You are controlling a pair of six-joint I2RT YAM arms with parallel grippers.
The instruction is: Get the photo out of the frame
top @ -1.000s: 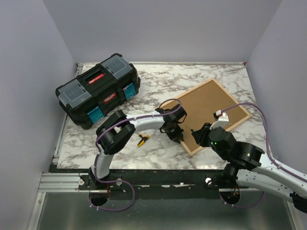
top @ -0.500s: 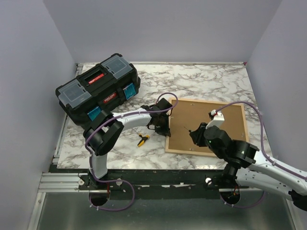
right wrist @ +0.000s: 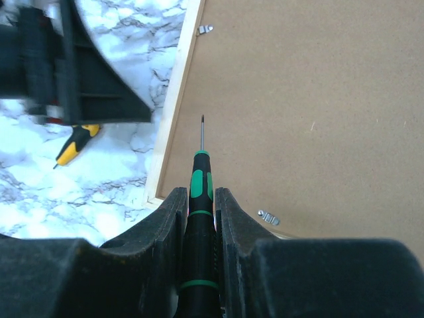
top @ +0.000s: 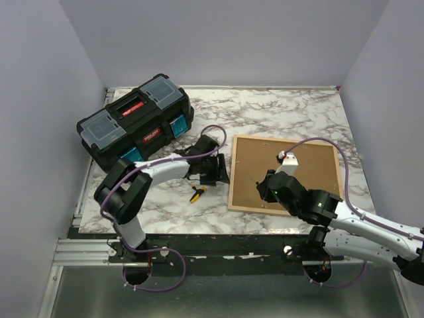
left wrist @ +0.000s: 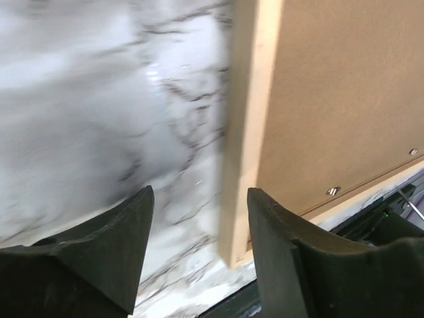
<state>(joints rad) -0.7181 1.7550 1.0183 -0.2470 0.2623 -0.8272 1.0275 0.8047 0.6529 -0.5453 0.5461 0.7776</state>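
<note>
The frame point(top: 232, 177) lies face down on the marble table, its light-wood rim point(left wrist: 248, 119) around a plain brown backing board point(top: 291, 165). The photo is hidden beneath the board. Small metal clips point(right wrist: 206, 29) sit at the board's edge. My left gripper point(top: 222, 173) stands open just off the frame's left side; in its wrist view the left gripper point(left wrist: 199, 192) has the rim's near corner showing between the fingers, apart from both. My right gripper point(right wrist: 200, 192) is shut on a black-and-green screwdriver point(right wrist: 201, 179), tip over the board near the left rim point(right wrist: 173, 112).
A black toolbox point(top: 136, 124) with blue latches stands at the back left. A small yellow-handled screwdriver point(top: 197, 193) lies on the marble left of the frame, close under my left arm. The table's front edge runs just below the frame.
The frame swung from a diagonal lie to square with the table. My left gripper, shut at its near corner before, has opened and drawn back to the left. The right gripper followed, still holding the screwdriver.
</note>
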